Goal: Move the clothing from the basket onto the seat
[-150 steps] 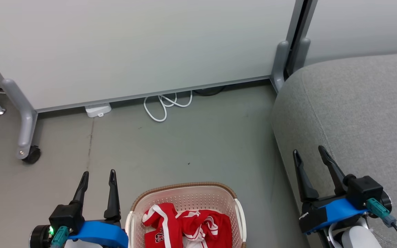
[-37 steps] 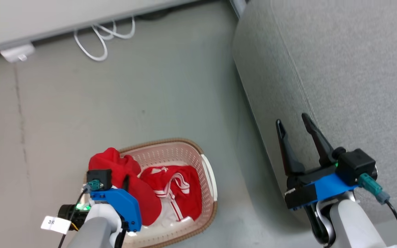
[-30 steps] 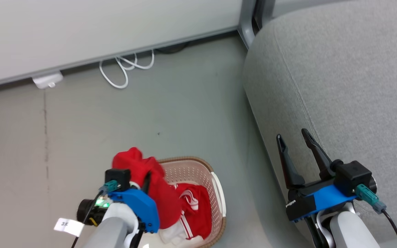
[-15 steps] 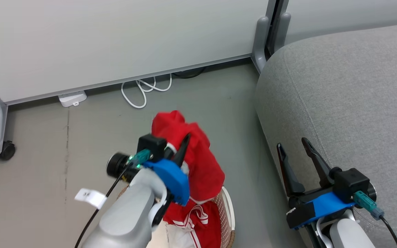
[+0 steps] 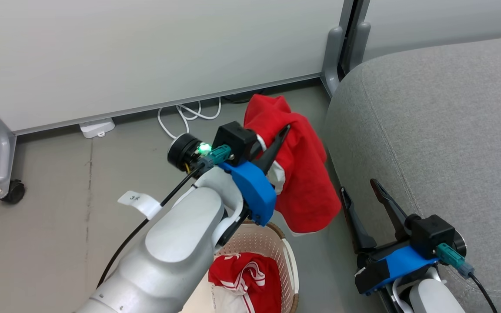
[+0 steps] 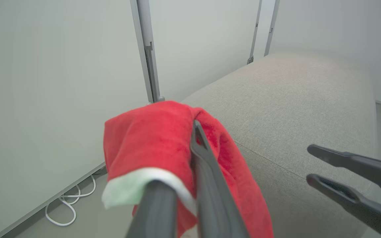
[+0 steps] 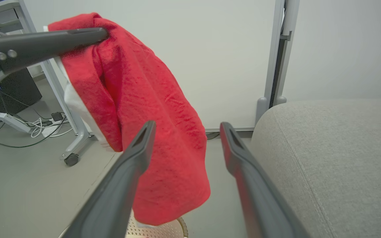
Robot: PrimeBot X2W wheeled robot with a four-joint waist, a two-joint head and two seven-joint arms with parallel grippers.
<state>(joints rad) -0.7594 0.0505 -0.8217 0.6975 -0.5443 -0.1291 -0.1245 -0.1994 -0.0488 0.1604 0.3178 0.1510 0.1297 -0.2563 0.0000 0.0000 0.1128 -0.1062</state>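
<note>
My left gripper [image 5: 276, 139] is shut on one red piece of clothing [image 5: 302, 174], which hangs in the air above the floor, just left of the seat [image 5: 442, 121]. In the left wrist view the cloth [image 6: 144, 138] drapes over my fingers [image 6: 207, 172], its white trim over one of them, with the grey seat [image 6: 293, 99] beyond. A second red garment with white stripes [image 5: 246, 278] lies in the basket [image 5: 276, 230] below my forearm. My right gripper [image 5: 358, 185] is open and empty beside the seat's front. The hanging cloth [image 7: 144, 86] is just ahead of it.
White partition panels with grey posts [image 5: 333, 56] stand behind. A coiled white cable [image 5: 189, 115] and a white adapter [image 5: 96, 128] lie at the wall's foot. A castor [image 5: 13, 191] is at the far left. Desk legs and cables [image 7: 28, 125] lie beyond.
My left arm has lifted the red garment out of the basket and carried it up and right, close to the seat. The head camera has shifted. My right gripper stays open.
</note>
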